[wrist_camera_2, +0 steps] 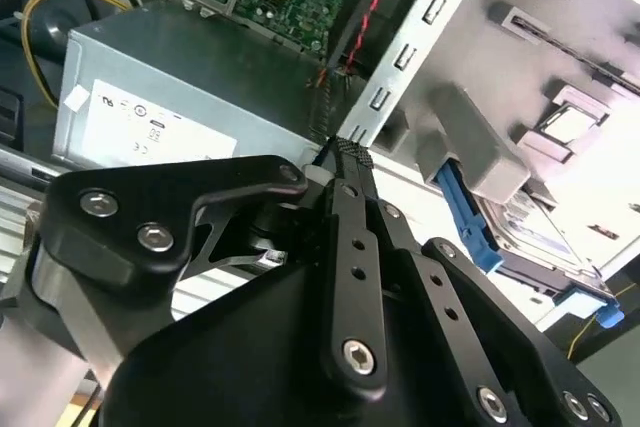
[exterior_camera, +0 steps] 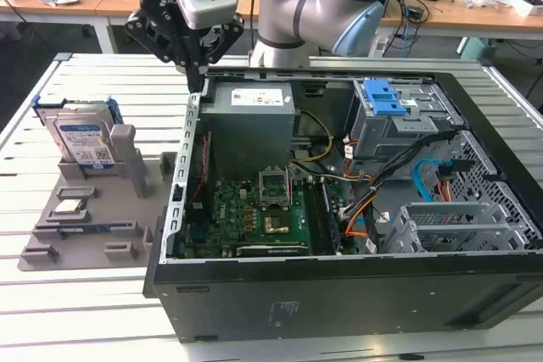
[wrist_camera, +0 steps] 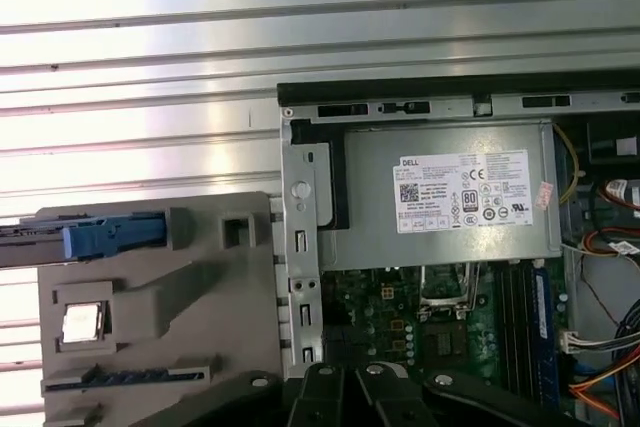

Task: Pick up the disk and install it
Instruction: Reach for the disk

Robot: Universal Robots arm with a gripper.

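Hanging from the far side of the tabletop (exterior_camera: 85,311), the arm (exterior_camera: 327,6) folds over at its pale joints and points its wrist straight down, so the black pincer (exterior_camera: 198,80) stands upright above the back corner of the open computer case (exterior_camera: 339,294), on the exterior view's left. Its tips sit just over the case's side wall, close beside the grey power supply (exterior_camera: 250,112). The fingers look drawn together to a point with nothing between them; in the second wrist view the pincer (wrist_camera_2: 348,157) shows the same narrow, closed tip. The disk (exterior_camera: 83,142) is well apart from it, standing on edge in its blue carrier in a grey holder (exterior_camera: 153,201) on the tabletop beside the case, label facing out. In the first wrist view the disk (wrist_camera: 110,237) appears edge-on in that holder, and in the second wrist view the disk (wrist_camera_2: 540,247) lies beyond the fingertips. A small square chip (exterior_camera: 69,207) rests in the holder just in front of it.
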